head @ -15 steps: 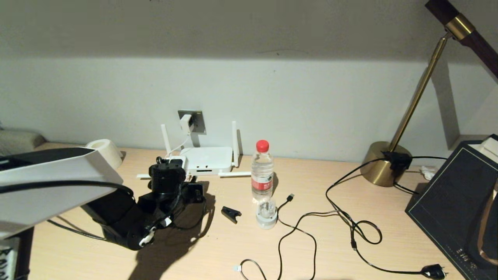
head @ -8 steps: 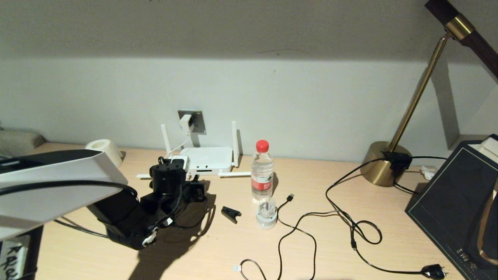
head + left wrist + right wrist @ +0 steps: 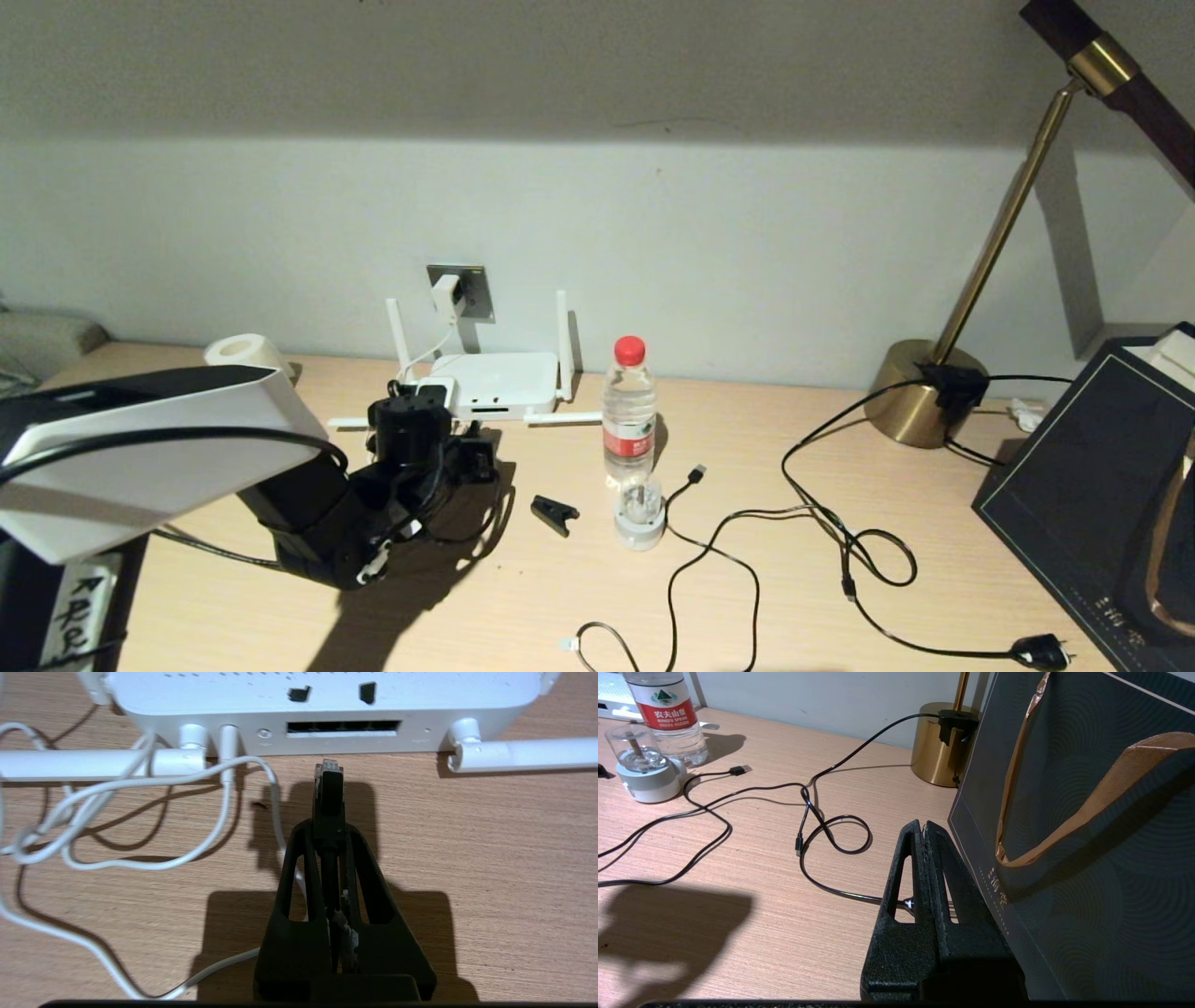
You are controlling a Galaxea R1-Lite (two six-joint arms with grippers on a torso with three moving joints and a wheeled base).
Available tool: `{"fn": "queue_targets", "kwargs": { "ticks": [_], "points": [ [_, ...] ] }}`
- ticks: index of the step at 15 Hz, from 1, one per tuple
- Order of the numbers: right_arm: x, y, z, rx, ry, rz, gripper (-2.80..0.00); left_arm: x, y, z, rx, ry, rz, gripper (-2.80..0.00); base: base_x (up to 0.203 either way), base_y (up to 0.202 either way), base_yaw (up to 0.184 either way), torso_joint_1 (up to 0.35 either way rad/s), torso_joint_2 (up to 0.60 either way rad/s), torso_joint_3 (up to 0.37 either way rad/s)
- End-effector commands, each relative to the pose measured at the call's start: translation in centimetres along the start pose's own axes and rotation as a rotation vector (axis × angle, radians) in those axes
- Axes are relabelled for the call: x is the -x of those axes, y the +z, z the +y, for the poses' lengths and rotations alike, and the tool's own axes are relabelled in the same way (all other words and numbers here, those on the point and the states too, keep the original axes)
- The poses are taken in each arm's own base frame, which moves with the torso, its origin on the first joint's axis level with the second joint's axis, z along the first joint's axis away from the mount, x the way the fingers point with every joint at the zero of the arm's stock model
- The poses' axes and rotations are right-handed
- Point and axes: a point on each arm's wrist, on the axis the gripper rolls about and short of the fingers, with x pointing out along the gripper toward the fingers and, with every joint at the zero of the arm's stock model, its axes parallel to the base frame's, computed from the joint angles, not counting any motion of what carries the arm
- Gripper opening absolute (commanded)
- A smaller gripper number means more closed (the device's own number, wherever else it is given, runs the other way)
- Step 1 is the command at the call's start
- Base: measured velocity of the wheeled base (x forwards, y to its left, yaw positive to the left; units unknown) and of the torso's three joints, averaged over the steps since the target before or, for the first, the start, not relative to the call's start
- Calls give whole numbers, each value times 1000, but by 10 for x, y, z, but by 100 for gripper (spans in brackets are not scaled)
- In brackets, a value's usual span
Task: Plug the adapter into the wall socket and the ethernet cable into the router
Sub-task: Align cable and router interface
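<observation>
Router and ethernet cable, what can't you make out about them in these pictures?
- Head view: the left gripper and its arm hide the ethernet cable's connector and part of the router.
- Left wrist view: the ethernet cable behind the connector is hidden between the shut jaws.
- Left wrist view: the router's rear half is cut off by the edge.

The head camera looks forward and down from above the near edge of the desk [image 3: 803, 597], taking in the far wall and the router [image 3: 499, 381] left of centre. The left wrist camera sits low and close behind its gripper [image 3: 329, 828], facing the router's [image 3: 327, 700] port edge. The right wrist camera, low over the right part of the desk [image 3: 738, 914], faces left and far past its gripper [image 3: 924, 828]. It shares the bottle [image 3: 665, 716] [image 3: 629, 411] and lamp base [image 3: 936, 742] [image 3: 920, 392] with the head view.
</observation>
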Motion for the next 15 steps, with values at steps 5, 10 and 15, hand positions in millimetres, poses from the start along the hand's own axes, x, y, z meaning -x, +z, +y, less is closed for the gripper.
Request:
{"fn": "queue_targets", "kwargs": {
  "ticks": [5, 10, 15],
  "points": [
    [-2, -9, 1, 0, 5, 34, -280, -14, -3, 3, 10, 10, -12, -280, 0, 0, 0, 0, 0, 0],
    [-2, -10, 1, 0, 5, 35, -280, -16, -3, 3, 25, 9, -14, -280, 0, 0, 0, 0, 0, 0],
    [-2, -10, 1, 0, 5, 35, -280, -17, -3, 2, 76, -6, -17, -280, 0, 0, 0, 0, 0, 0]
  ]
}}
